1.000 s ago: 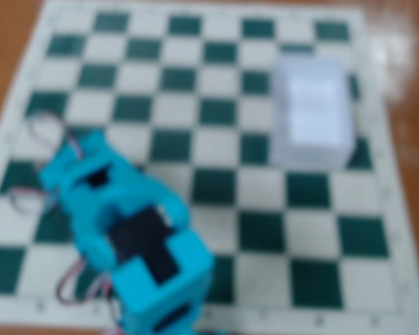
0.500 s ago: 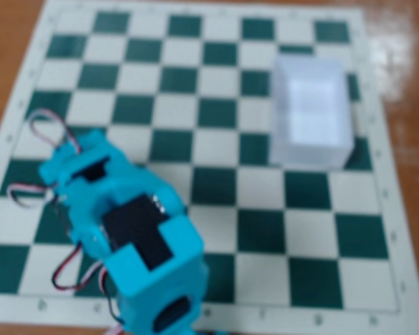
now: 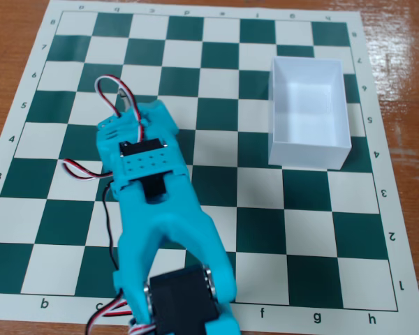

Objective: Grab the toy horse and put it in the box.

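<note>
The white open-topped box (image 3: pixel 309 150) stands on the right part of the chessboard, and nothing shows inside it. My cyan arm reaches up from the bottom edge over the left-middle squares. The gripper (image 3: pixel 145 115) points down and away at the arm's far end, and the wrist body covers its fingers, so I cannot tell how the jaws stand. The toy horse is not visible; it may be hidden under the arm. The gripper is about three squares to the left of the box.
The green-and-white chessboard mat (image 3: pixel 216 63) lies on a brown wooden table (image 3: pixel 405 42). Red, white and black servo wires (image 3: pixel 115 87) loop out beside the gripper.
</note>
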